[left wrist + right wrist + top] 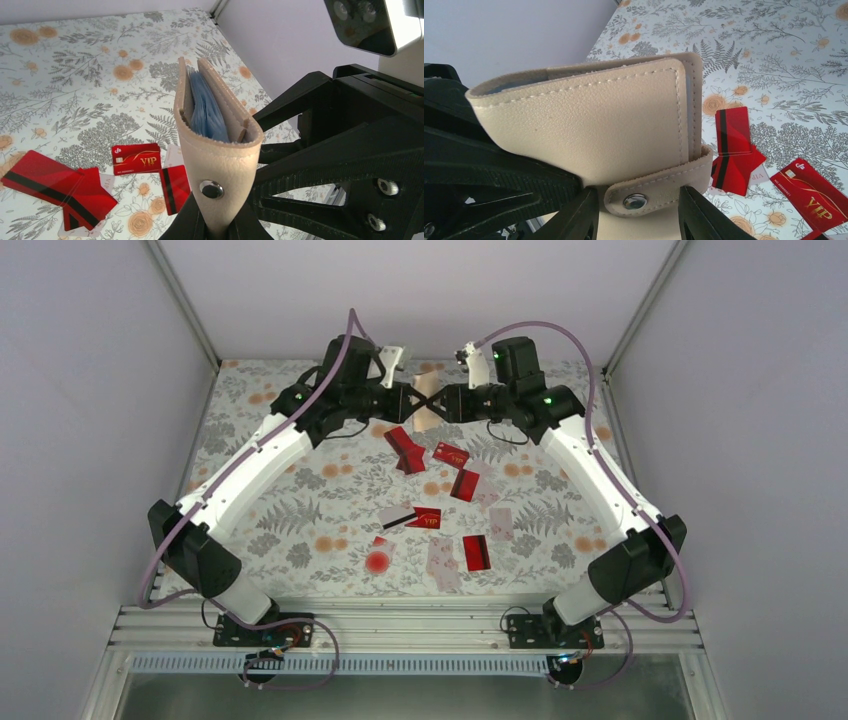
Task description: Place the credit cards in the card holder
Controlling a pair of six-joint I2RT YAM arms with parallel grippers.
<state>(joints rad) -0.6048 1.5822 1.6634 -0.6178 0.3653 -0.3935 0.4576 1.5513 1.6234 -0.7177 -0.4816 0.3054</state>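
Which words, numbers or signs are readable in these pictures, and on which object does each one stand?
"VIP": gold letters on a red card.
Small white print along that card's lower edge: too small to read.
Small emblem in that card's corner: not legible.
Card holder: no writing, only a metal snap.
Other cards: "VIP" also on another red one and a pale one, nothing else readable.

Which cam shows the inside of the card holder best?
Left wrist. It looks straight into the open edge of the card holder, so the blue lining between the tan flaps is clear. Right wrist shows only the outer face and the snap strap; top external shows just a small tan sliver.
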